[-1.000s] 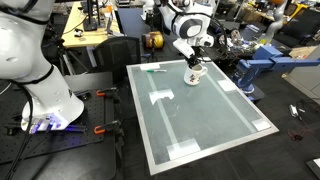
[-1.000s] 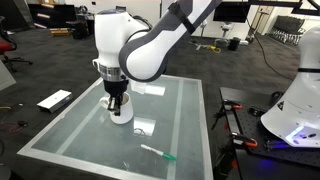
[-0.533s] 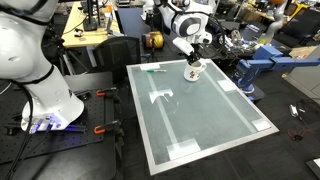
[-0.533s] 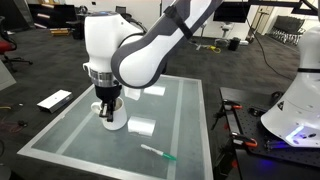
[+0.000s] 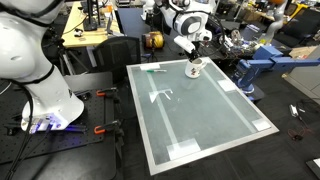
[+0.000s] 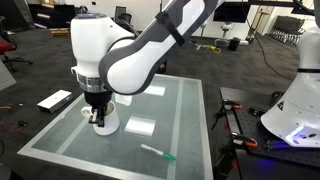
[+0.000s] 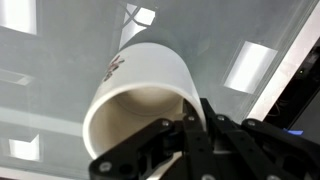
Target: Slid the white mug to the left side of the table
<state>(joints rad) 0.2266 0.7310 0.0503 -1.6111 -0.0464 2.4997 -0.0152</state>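
The white mug (image 5: 194, 70) stands on the pale green-grey table (image 5: 205, 125) near its far edge. In an exterior view the mug (image 6: 106, 121) sits near the table's corner, under the arm. In the wrist view the mug (image 7: 150, 85) fills the middle of the frame, with a reddish mark on its wall. My gripper (image 5: 192, 62) (image 6: 97, 113) is shut on the mug's rim; one finger is inside the mug and one outside (image 7: 185, 125).
A green pen (image 6: 157, 153) (image 5: 154, 70) lies on the table. White reflections of lights mark the top. A white robot base (image 5: 45, 95) stands beside the table. Cluttered benches (image 5: 250, 45) lie behind it.
My gripper has slid the mug steadily across the table towards its edge, away from the light's reflection and the pen. The grip has not changed.
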